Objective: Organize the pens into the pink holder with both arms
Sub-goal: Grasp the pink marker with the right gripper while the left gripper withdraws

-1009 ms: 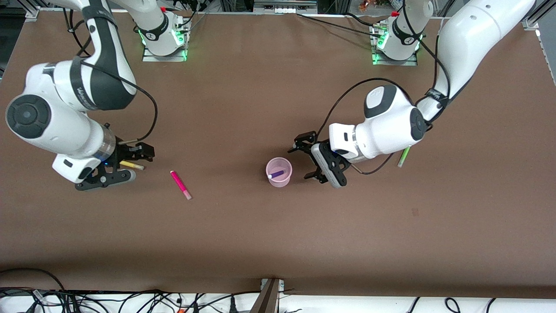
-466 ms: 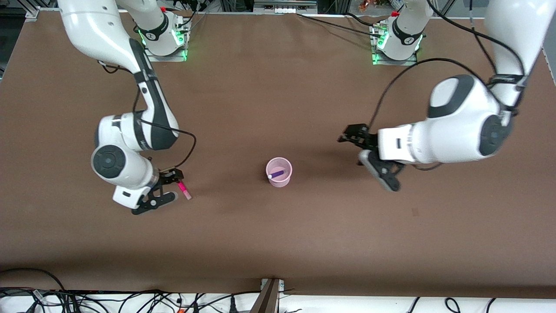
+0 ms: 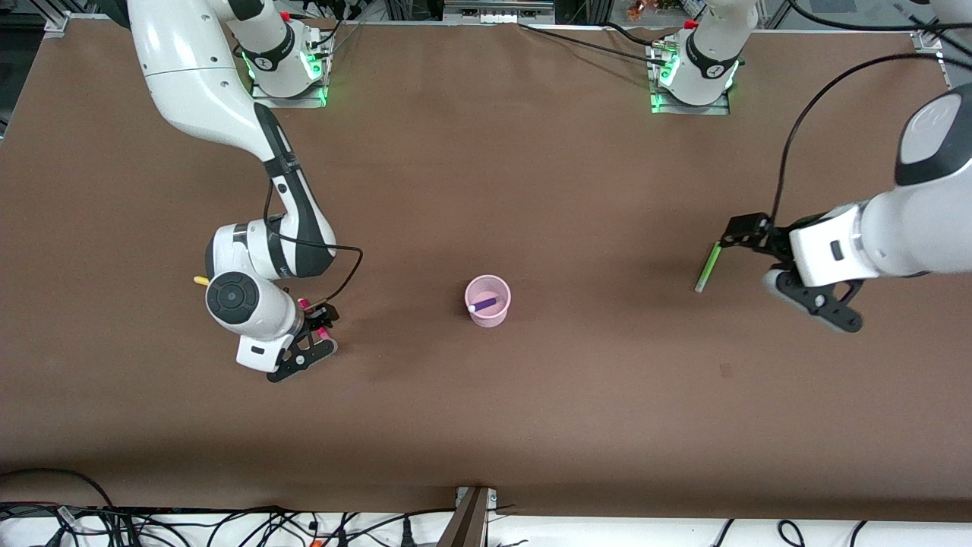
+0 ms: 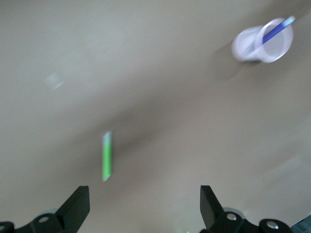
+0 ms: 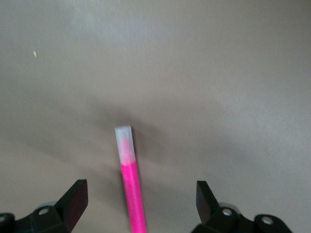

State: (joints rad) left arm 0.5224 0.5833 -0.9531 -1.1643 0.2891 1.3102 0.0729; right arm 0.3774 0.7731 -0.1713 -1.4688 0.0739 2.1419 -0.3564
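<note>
You have bare brown tabletop (image 3: 486, 425) along the near edge. Right gripper (image 3: 315, 334) sits low over the slim magenta-pink pen (image 5: 130, 184) with its pale end cap — fingers spread wide, pen lying between them, ungripped. Small pale pink round plastic holder (image 3: 487, 301) stands mid-table, purple pen (image 3: 484, 305) leaning inside. Left gripper (image 3: 782, 266) is open, empty, high above the table, away from the light green pen (image 3: 708, 267). Yellow pen (image 3: 200, 280) tip shows by the right arm.

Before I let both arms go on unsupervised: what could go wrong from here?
The right hand straddles the magenta pen, fingers open; an off-centre close could roll it away. The left hand, open near the green pen, sits to one side of it and may miss. The yellow pen lies partly hidden under the right arm, which might knock it.
</note>
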